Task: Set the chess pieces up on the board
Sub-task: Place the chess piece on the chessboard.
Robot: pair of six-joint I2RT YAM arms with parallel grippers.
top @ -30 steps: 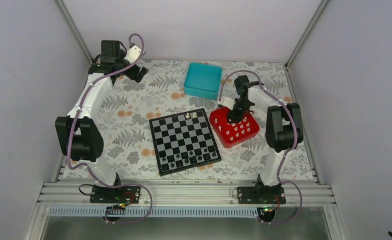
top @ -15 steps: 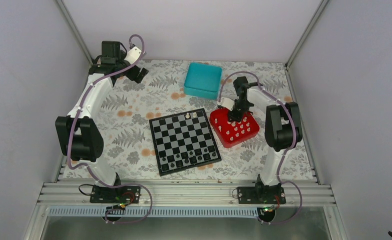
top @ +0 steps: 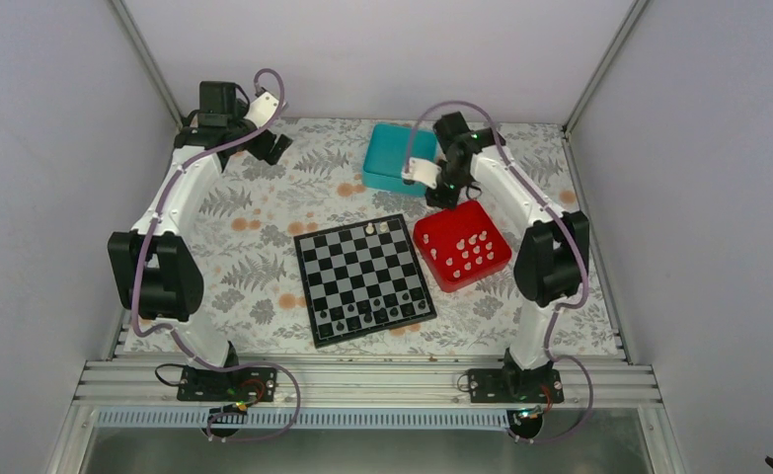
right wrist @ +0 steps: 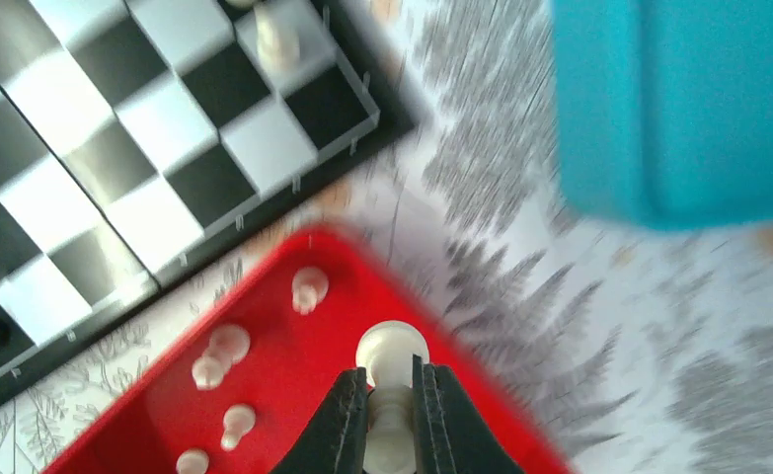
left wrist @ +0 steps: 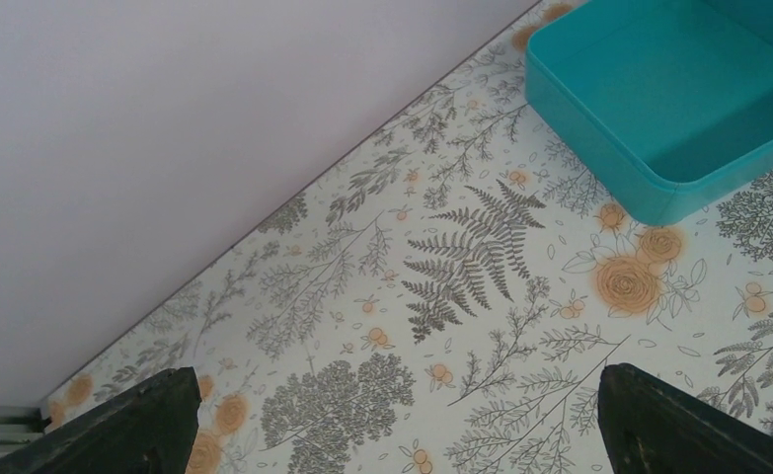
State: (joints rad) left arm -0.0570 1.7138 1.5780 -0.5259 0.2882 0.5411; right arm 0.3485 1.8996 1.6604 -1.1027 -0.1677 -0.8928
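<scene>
My right gripper [right wrist: 392, 393] is shut on one white chess piece [right wrist: 392, 352], held above the far corner of the red tray [right wrist: 293, 395]. Several more white chess pieces [right wrist: 308, 288] lie in that tray. From above, the right gripper [top: 447, 192] hangs between the teal box and the red tray [top: 439, 229]. The board [top: 364, 278] lies mid-table with two light pieces [top: 376, 228] on its far row and dark pieces [top: 372, 314] along its near rows. My left gripper [top: 275, 148] is far off at the back left, open [left wrist: 402, 434] over bare cloth.
A teal box [top: 399, 156] stands open at the back, just behind the right gripper, and shows in the left wrist view too [left wrist: 678, 99]. A floral cloth [top: 254, 247] covers the table. Walls enclose the left, back and right sides.
The right gripper closed on a white piece in the red tray, then lifted it up and back toward the teal box. The left arm has stayed still.
</scene>
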